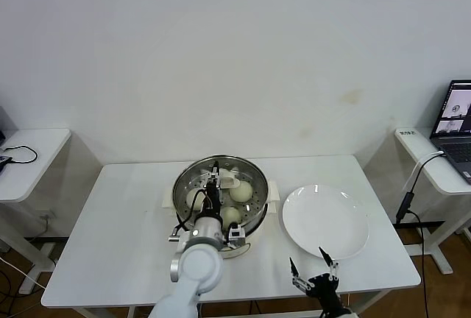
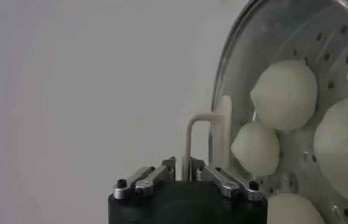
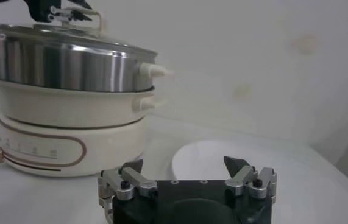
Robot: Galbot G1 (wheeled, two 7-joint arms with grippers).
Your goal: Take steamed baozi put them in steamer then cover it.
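My left pincer [image 1: 218, 179] hangs over the round shiny steel steamer [image 1: 184, 179], its fingers narrowly parted around the cream handle of the clear glass cover [image 2: 205, 141] resting on it. Smooth cream-white buns [image 2: 285, 93] lie inside. By the flat white plate [image 1: 326, 220], my right pincer [image 1: 313, 265] waits wide open.

Polished, mirror-bright steel on the steamer [image 3: 58, 64] wall, perforated floor inside; smooth, glossy cream plastic on the base [image 3: 70, 131] below. Clear glass with a metal rim for the cover [image 1: 221, 184], cream plastic for its handle [image 2: 213, 137]. Matt, smooth, doughy skin on the baozi [image 2: 285, 94]. Glossy white glaze on the plate [image 1: 325, 221]. Matt white table [image 1: 118, 237]. Black matt body, bare-metal links on the right gripper [image 3: 186, 173].
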